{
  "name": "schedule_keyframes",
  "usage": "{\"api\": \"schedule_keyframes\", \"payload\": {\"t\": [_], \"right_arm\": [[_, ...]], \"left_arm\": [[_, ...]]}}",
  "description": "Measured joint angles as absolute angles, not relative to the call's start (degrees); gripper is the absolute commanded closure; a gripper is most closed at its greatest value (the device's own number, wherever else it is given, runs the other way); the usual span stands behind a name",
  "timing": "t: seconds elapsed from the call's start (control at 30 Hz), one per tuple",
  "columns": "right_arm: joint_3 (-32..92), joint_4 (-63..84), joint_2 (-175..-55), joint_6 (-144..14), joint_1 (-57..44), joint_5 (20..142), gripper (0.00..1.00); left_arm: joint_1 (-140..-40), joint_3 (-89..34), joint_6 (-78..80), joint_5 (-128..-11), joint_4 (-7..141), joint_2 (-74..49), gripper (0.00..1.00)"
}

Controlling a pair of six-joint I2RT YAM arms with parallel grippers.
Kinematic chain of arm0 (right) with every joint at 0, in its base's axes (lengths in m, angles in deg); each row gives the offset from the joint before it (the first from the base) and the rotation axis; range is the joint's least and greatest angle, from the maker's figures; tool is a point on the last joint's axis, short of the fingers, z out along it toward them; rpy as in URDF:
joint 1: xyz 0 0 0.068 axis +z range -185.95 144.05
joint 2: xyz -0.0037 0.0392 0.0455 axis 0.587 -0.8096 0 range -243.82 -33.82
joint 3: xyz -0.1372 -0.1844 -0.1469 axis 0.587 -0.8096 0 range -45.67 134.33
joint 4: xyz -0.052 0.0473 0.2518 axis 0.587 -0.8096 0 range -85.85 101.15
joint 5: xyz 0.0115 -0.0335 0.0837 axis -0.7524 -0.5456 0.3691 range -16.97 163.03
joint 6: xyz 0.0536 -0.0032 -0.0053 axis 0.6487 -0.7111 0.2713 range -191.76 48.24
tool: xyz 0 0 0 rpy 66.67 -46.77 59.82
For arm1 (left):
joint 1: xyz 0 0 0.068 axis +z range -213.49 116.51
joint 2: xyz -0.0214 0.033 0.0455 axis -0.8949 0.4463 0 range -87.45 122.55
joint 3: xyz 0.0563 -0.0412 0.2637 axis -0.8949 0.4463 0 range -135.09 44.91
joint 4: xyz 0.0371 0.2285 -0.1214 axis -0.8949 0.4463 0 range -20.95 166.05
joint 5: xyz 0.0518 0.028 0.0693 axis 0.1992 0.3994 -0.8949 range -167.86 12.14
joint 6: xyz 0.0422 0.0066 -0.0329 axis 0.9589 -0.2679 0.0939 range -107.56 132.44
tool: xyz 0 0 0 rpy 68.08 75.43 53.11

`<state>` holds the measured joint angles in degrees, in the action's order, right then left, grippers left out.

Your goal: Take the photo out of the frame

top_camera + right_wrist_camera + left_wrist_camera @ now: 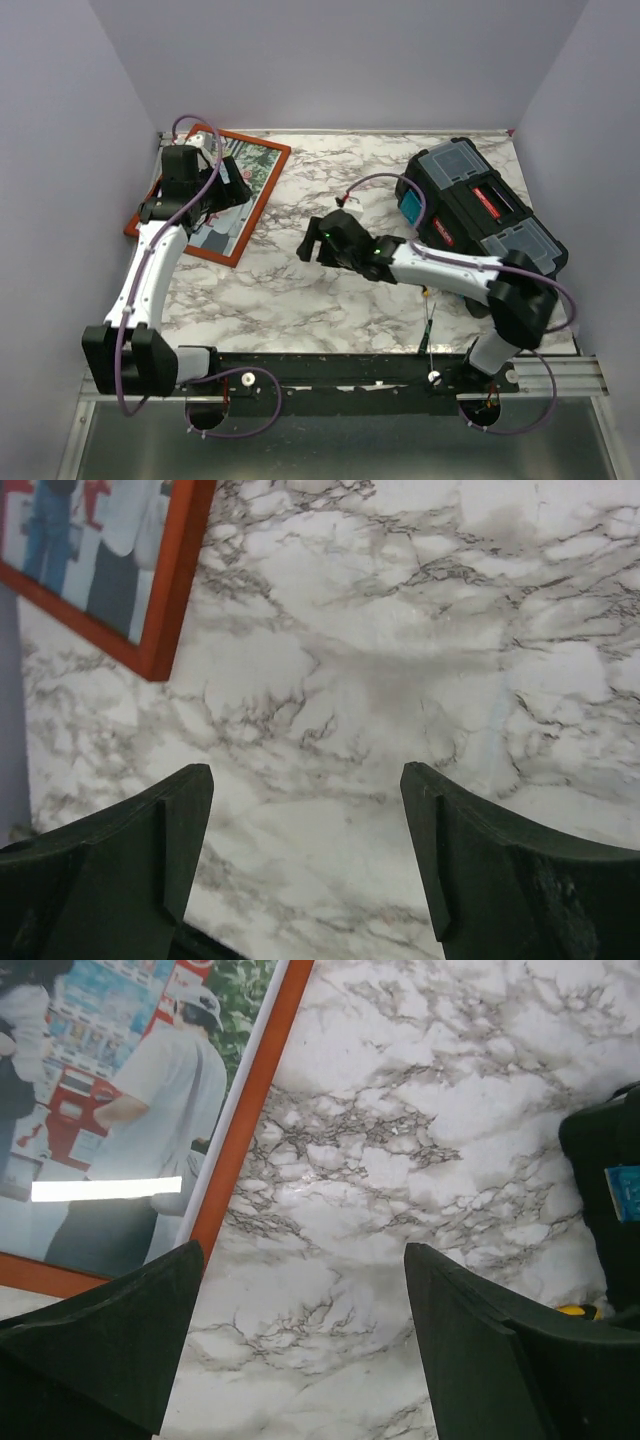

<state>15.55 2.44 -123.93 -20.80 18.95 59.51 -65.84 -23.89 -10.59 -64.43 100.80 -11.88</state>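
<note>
The orange-red frame (261, 207) is laid flat at the far left of the marble bench (300, 290), turned at an angle, with the photo (255, 165) seen face up inside it. The left tool (300, 1260) is held over the frame's right edge; its fingers (130, 1330) are spread wide and nothing is gripped between them. In the left wrist view the frame's orange rail is seen running just past the left finger. The right tool (305, 775) is held released over bare marble near mid-bench, apart from the frame's near corner. A black toolbox (480, 210) is set at the far right.
</note>
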Motion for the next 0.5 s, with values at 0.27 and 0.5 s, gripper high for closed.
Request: {"api": "schedule_keyframes", "payload": {"t": [0.27,0.5], "right_arm": [[41.5,0.4,-150.5,-12.7,24.0,45.3,0.13],[61.2,-3.5,-167.6,-10.7,26.1,39.2,0.11]], "left_arm": [[-64.6,-17.5,-10.4,-73.7,95.1,-28.9,0.12],[-63.5,-15.3,-10.1,-78.4,92.4,-33.5,0.12]]}}
